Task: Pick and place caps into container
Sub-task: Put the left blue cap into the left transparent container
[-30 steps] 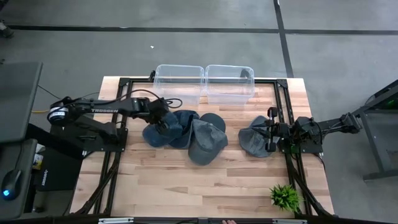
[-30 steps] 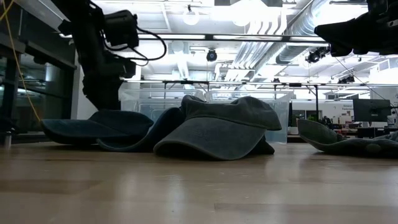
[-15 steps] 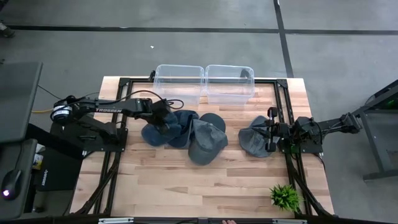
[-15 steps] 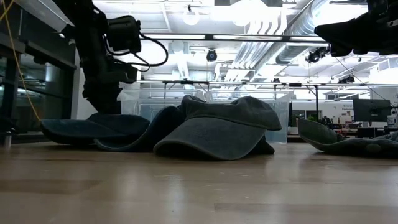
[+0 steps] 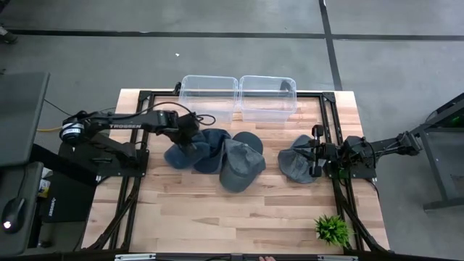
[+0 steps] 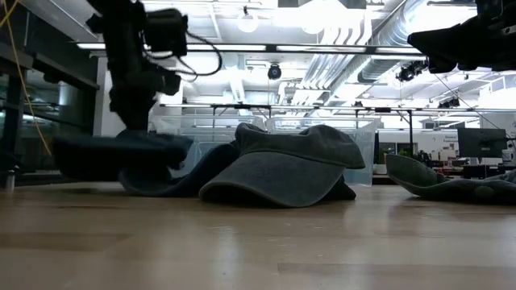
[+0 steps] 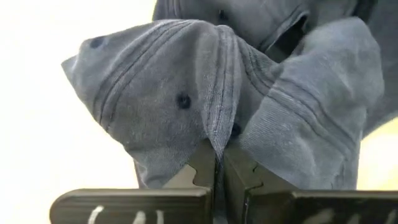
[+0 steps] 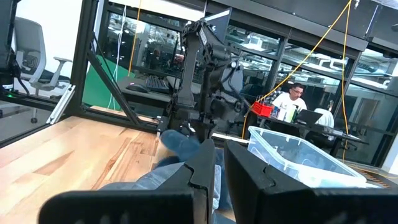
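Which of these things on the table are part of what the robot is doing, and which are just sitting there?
Part of the job:
caps
clear bins
left gripper, shut on a cap
right gripper, over a cap

Lying about:
small plant

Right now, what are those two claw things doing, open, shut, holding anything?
Left gripper: shut on a fold of a blue cap, at the left of the pile.
Right gripper: nearly shut, over a cap on the right; whether it holds it cannot be told.

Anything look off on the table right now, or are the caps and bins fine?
Nothing stands out. The left hand pinches a bunched fold of the left cap; the middle caps lie in a loose overlapping pile, one cap lies apart on the right, and the clear bins stand upright.
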Controlling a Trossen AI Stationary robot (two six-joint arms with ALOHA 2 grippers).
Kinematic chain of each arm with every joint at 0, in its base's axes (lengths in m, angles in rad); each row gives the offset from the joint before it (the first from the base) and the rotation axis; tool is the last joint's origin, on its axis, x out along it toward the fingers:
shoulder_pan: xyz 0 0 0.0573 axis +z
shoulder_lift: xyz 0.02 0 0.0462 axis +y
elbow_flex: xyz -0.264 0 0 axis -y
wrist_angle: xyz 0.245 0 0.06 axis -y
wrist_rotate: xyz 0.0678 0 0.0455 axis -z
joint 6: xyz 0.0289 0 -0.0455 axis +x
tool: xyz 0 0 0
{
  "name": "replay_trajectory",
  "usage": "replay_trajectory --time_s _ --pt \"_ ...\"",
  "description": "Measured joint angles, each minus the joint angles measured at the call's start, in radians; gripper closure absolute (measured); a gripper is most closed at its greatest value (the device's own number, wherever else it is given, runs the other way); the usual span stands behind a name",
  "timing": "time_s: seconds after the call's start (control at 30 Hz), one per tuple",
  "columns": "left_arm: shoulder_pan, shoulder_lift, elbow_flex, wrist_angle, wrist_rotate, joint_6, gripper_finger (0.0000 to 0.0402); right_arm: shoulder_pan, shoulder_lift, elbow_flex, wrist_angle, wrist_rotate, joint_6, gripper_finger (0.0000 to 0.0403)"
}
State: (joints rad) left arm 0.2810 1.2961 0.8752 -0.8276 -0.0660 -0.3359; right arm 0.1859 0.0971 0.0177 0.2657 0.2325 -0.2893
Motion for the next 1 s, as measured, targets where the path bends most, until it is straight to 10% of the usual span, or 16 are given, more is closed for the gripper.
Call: replay_trajectory --time_s 0.77,1.0 --pt "-0.103 -0.001 0.370 -0.326 -0.025 0.099 0.0401 0.000 0.000 0.000 0.000 0.000 0.000 0.0370" --pt "-0.167 -0.001 0.442 -0.327 -0.196 0.276 0.0401 0.000 0.000 0.000 0.000 0.000 0.000 0.0371"
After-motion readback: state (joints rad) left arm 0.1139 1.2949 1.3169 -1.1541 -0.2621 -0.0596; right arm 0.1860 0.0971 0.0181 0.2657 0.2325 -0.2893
